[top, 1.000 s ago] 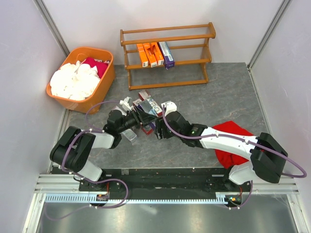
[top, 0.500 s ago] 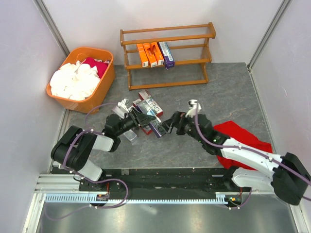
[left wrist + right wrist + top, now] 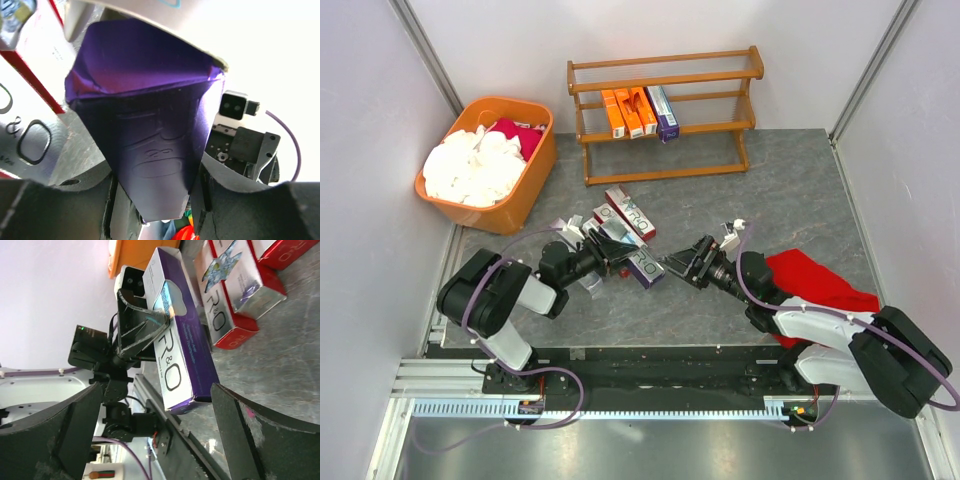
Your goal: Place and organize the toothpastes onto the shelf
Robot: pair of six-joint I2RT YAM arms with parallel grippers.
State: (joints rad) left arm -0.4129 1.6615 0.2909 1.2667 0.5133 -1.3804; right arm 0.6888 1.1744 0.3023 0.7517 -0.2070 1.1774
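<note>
**Purple Carton Held in Front of the Shelf**

Left gripper (image 3: 616,250) in front of the shelf (image 3: 670,62), squeezed tight around the middle of a purple carton (image 3: 646,267). Carton tilted, one end toward the right gripper (image 3: 682,263). Hard to tell if that end touches the table (image 3: 790,190).

From the left wrist, just the dark purple end flap of the purple carton (image 3: 150,135), very close up, with a black finger low down on each side.

Right gripper also in front of the shelf, just beside that end of the carton. Jaws wide apart, nothing between them, no touch on the carton. From the right wrist, two black fingers (image 3: 45,435) far apart at the bottom corners, and the purple carton (image 3: 182,345) out past them, big letters on its white side.

More toothpastes flat on the table, between the shelf and the held carton: red-and-silver cartons (image 3: 628,212), side by side and touching. Same ones near the top of the right wrist view (image 3: 230,295).

On the shelf, middle tier, toward its left end: orange cartons (image 3: 628,112) and one purple-and-white carton (image 3: 663,112), upright, side by side, touching.

Left of the shelf: an orange tub (image 3: 542,165) full of white cloths (image 3: 470,165), with a bit of red too.

In front of the shelf, off to its right: a red cloth (image 3: 815,285), partly under the right arm.
</note>
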